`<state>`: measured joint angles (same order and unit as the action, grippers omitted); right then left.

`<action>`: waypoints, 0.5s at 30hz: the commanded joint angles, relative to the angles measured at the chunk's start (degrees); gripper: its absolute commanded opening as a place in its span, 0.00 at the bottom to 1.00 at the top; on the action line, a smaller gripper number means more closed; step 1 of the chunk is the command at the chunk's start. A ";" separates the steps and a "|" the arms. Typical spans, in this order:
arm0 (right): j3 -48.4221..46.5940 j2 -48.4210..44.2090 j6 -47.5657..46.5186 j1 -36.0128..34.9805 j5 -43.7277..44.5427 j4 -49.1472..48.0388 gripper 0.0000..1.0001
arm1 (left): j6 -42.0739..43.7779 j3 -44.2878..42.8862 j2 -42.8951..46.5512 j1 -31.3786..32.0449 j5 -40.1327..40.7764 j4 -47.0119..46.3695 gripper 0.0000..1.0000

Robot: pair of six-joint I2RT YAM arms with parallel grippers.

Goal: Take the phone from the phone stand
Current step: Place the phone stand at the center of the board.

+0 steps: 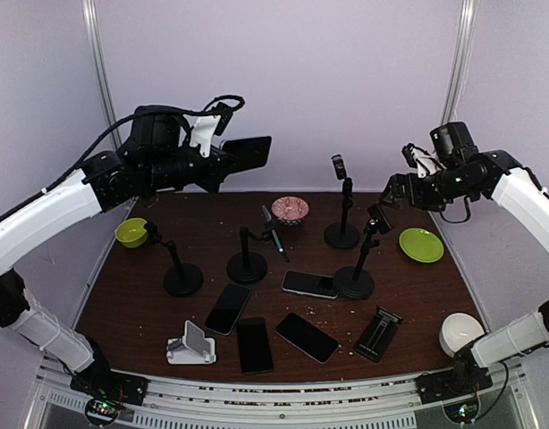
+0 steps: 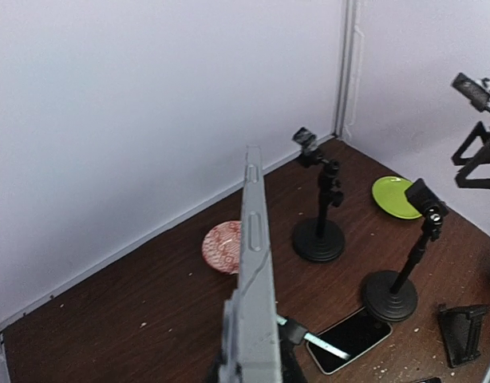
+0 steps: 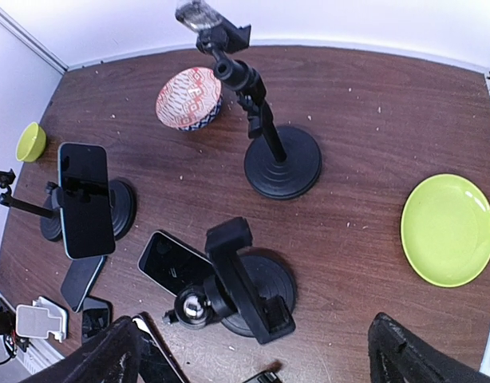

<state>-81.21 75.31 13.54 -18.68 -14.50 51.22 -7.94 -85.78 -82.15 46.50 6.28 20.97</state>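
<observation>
Currently, we are holding the phone (image 1: 248, 152) high in the left gripper (image 1: 223, 161), jaws clamped on one end, well above the bare stand (image 1: 180, 275). Gripped this far from its middle, it is risking a pivot or slip onto the table (image 1: 140, 295). Any descent is risking a knock to the second phone (image 1: 273, 234) mounted at centre. The right gripper (image 1: 392, 192) is hanging empty with jaws apart, near a tall stand (image 1: 344, 214).

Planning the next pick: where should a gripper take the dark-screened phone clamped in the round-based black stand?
Probably the free upper end of the dark-screened phone, above the clamp of its round-based black stand, coming down from above: it stands on end, slightly tilted, and the clamp holds only its middle.
</observation>
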 commanded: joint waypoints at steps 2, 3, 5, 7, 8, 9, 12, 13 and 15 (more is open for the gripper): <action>1.05 -3.12 0.10 -0.13 1.45 -4.35 1.00 | -2.62 2.39 5.71 -5.03 8.37 3.78 0.00; 1.32 -3.59 0.16 -0.13 1.58 -5.05 0.99 | -2.85 3.10 7.20 -6.40 9.57 5.43 0.00; 1.72 -4.48 0.17 -0.13 1.75 -6.39 1.00 | -3.83 4.75 10.50 -8.61 11.65 7.74 0.00; 2.03 -5.10 0.29 -0.13 1.66 -7.63 1.00 | -4.88 6.96 14.08 -10.76 13.40 9.49 0.00; 2.10 -5.16 0.36 -0.13 1.55 -8.25 1.00 | -5.44 7.98 15.61 -11.73 14.28 10.61 0.00; 2.16 -5.25 0.52 -0.13 1.45 -8.77 1.00 | -6.04 8.82 16.99 -12.57 15.19 11.84 0.00; 2.26 -5.30 0.83 -0.13 0.76 -10.66 1.00 | -8.75 10.54 20.65 -14.39 18.46 17.18 0.00; 2.36 -5.34 0.87 -0.13 0.67 -11.23 1.00 | -9.68 11.11 22.31 -14.74 19.63 19.14 0.00; 2.53 -5.20 0.96 -0.08 0.51 -12.10 0.99 | -11.88 12.28 24.93 -15.46 22.29 22.98 0.00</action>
<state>-79.42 70.87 13.85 -18.68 -14.09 43.13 -14.76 -75.02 -61.82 32.14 22.13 39.38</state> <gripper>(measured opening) 0.995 0.054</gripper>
